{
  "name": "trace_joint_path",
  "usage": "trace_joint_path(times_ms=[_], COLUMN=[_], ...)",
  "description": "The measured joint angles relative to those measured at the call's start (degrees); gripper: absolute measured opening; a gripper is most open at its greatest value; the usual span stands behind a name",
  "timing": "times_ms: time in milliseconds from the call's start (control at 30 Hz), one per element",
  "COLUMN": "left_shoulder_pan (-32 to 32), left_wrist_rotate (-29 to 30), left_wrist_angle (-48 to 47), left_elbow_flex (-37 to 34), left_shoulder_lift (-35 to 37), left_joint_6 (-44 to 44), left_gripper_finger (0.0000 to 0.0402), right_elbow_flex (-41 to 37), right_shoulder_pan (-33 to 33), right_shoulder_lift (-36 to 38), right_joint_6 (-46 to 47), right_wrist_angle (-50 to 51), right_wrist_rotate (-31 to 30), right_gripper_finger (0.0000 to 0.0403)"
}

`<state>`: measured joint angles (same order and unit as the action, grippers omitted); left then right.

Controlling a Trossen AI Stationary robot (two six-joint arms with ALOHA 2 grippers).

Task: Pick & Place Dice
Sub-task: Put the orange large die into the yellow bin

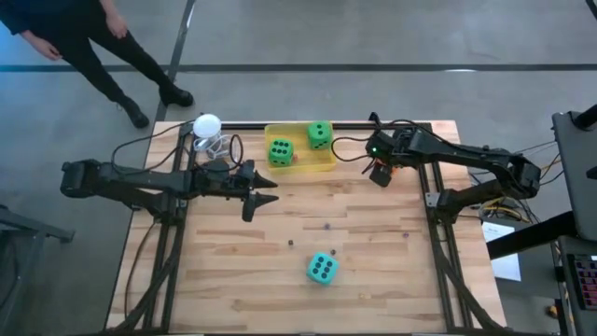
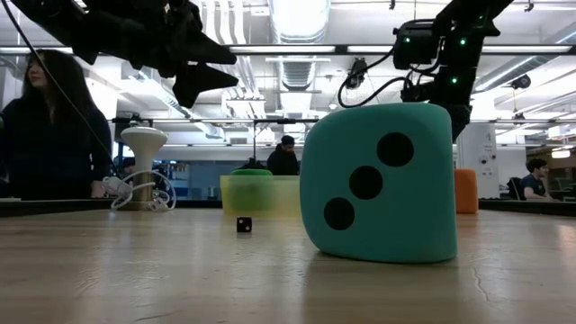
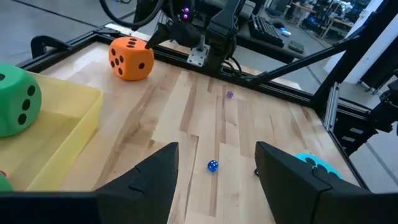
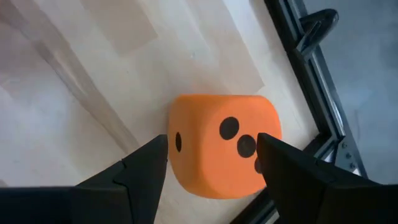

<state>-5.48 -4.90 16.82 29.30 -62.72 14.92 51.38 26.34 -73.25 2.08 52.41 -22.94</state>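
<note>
the right gripper is hanging over the orange die at the table's two o'clock, fingers spread, straddling it. the left gripper, released, is waiting near ten o'clock. two green dice are sitting in the yellow tray; the teal die is lying toward six.

Bright overhead ceiling lights glare; low view's background blurs.

Two green dice, one teal die, one orange die, one yellow tray
</note>
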Motion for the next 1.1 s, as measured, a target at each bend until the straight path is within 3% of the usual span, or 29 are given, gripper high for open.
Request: trace_joint_path(times_ms=[667,867,1100], left_shoulder_pan=[-0.02,-0.02,-0.02], left_wrist_rotate=[0.0,0.0,-0.02], left_wrist_angle=[0.02,0.02,0.0], left_elbow_flex=[0.04,0.04,0.04], left_shoulder_lift=[0.0,0.0,0.0], left_joint_6=[-0.03,-0.14,-0.14], left_gripper_finger=[0.0216,0.0216,0.0216], right_elbow_flex=[-6.74,-6.71,-6.39], right_shoulder_pan=[-0.24,-0.24,-0.32], right_shoulder_lift=[-0.52,-6.2,-13.92], right_joint_6=[-2.05,-2.46,-0.7], right_wrist_angle=[-7.87,-7.91,-8.5], right_wrist_rotate=[-5.74,-6.24,-14.18], right_gripper_finger=[0.0235,0.0238,0.0238])
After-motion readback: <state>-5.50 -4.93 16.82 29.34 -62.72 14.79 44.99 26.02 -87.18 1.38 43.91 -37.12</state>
